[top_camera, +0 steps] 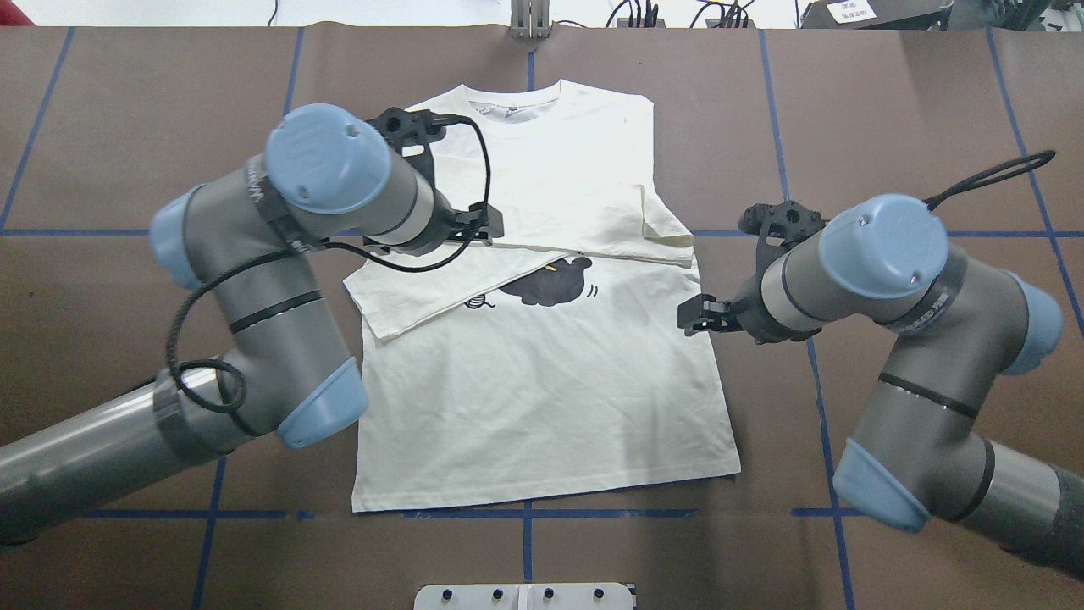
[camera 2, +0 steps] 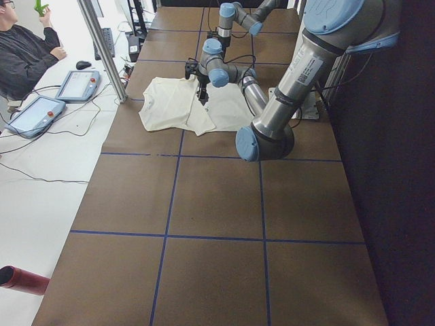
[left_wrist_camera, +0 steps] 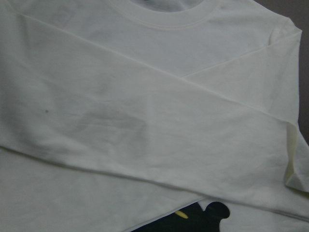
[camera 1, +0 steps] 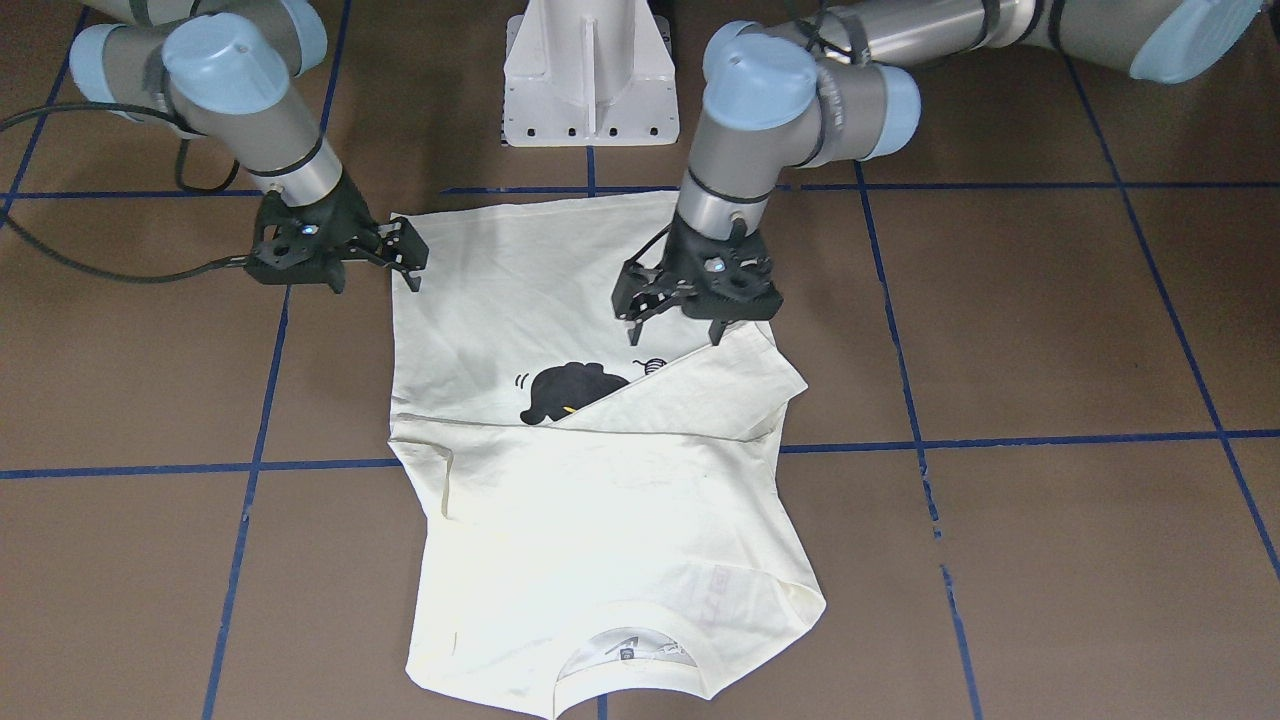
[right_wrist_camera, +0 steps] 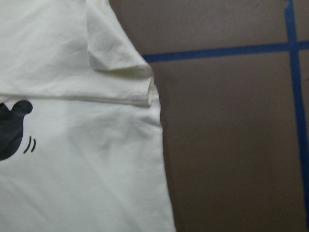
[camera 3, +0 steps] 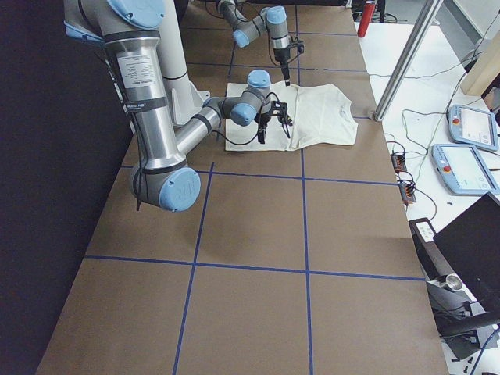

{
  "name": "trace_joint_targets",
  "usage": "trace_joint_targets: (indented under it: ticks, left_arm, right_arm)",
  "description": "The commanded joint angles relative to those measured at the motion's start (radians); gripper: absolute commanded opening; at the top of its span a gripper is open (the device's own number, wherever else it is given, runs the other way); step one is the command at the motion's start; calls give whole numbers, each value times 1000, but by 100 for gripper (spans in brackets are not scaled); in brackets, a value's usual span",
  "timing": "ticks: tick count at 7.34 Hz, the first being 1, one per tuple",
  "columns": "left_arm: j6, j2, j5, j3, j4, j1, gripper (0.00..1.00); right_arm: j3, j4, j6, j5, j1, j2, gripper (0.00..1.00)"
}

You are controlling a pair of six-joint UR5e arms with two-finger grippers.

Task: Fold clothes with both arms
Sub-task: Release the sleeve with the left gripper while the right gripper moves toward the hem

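We see the cream-white shirt (top_camera: 542, 398) lying flat in the middle of the brown table (top_camera: 889, 110). In the overhead view its collar (top_camera: 517, 95) is at twelve o'clock and its hem at six. Both long sleeves are folded in across the chest. One sleeve (top_camera: 440, 292) slants in from the nine o'clock side. The other sleeve (top_camera: 610, 233) lies across from the three o'clock side, with its cuff bunched at that edge. The black cat print (top_camera: 546, 286) shows only in part, tucked under the sleeve folds, and plain fabric runs below it toward six o'clock.

The left arm (top_camera: 279, 280) reaches in from eight o'clock. The left gripper (camera 1: 676, 330) hangs over the shirt at about nine o'clock of the cat print, by the edge of the slanting sleeve. Its jaws stand wide apart, point down and hold nothing.

The right arm (top_camera: 898, 280) comes in from four o'clock. The right gripper (top_camera: 696, 315) sits at the shirt's three o'clock edge, level with the print. Its jaws are parted and empty. They do not touch the fabric.
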Motion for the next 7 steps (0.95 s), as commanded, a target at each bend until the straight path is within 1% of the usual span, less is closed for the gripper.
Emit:
trace_joint_targets:
  ticks: [1,2,3,5,7]
  left_arm:
    - [76,85,-1,-173,99,-12,99]
    - [70,83,-2,-170,98,-9,99]
    - [70,81,-4,-164,98,-8,99]
    - [70,83,-4,-158,97,-6,99]
    - [66,78,-4,-159,90,-4,99]
  right_arm:
    - [56,19,162,-147,-199,-74,100]
    - [56,19,188,-177,-247,-89,100]
    - [55,19,219,-179,-266,-91,100]
    - [56,19,219,-171,-265,-102,100]
    - [56,19,217,-171,-263,-144,100]
